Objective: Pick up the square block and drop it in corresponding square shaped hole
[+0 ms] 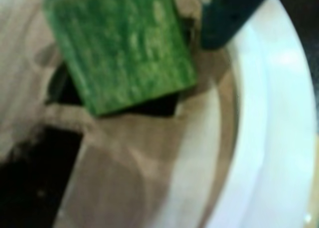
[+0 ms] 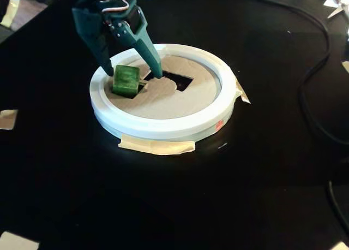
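The green square block (image 2: 126,79) sits tilted in the small square shaped hole (image 1: 157,106) of the tan round board (image 2: 163,97). It is partly sunk, with dark gaps showing at its edges. In the wrist view the block (image 1: 122,44) fills the upper left. My teal gripper (image 2: 132,72) straddles the block from behind and is open. Its right finger (image 2: 155,67) stands clear of the block, and the same dark finger (image 1: 224,19) shows a gap to the block's side. The left finger is just left of the block.
The board has a thick white rim (image 2: 163,127) taped to a black table (image 2: 163,206). A larger dark cutout (image 2: 179,81) lies right of the block. A black cable (image 2: 322,70) runs along the right side.
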Robot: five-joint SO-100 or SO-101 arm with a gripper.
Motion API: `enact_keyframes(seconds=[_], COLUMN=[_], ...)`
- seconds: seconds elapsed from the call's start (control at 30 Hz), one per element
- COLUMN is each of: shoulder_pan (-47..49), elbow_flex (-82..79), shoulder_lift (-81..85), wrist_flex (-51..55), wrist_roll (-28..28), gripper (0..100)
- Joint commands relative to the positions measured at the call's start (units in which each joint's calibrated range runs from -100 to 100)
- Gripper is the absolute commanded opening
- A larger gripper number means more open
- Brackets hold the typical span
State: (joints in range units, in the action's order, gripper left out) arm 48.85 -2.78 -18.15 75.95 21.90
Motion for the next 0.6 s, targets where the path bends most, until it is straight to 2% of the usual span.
enact_keyframes(seconds=[0.0, 0.2, 0.4, 0.57], shoulder_pan=[-0.41, -1.66, -1.91, -1.78], elbow_flex=[0.41, 0.41, 1.42, 1.60], shoulder_lift=[5.65, 5.65, 7.44, 14.79], wrist_flex=[0.17, 0.37, 10.61, 12.01], wrist_roll=[-0.24, -0.29, -0.24, -0.29], gripper=[79, 79, 79, 79])
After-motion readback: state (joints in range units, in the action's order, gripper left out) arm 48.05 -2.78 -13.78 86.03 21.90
